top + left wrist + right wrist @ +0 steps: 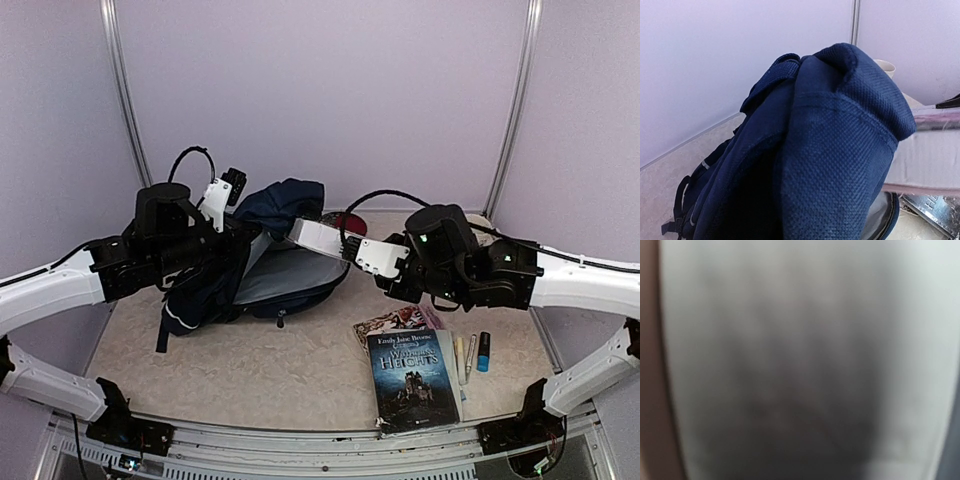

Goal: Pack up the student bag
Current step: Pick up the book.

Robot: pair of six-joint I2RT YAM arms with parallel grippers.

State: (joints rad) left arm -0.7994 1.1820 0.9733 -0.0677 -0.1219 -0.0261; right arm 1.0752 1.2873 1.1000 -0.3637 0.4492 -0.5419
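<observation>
Right gripper [352,250] is clamped on a pale flat item [320,238], long axis pointed left at the student bag [205,300]. Its leading edge is judged to be just at the open mouth, above the grey lining. Bag is laid left of centre on the table [250,370], flap raised at the left gripper [232,190]. Those fingers are hidden by fabric, so grip cannot be told. Wuthering Heights paperback [412,380] and pens [465,355] are seen near-right, well apart. Room is limited by pale walls [320,90] behind.

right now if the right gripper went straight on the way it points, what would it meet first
Most likely the grey lining inside the student bag: the right gripper points left into its open mouth. Depth unclear; its wrist view is blurred.
</observation>
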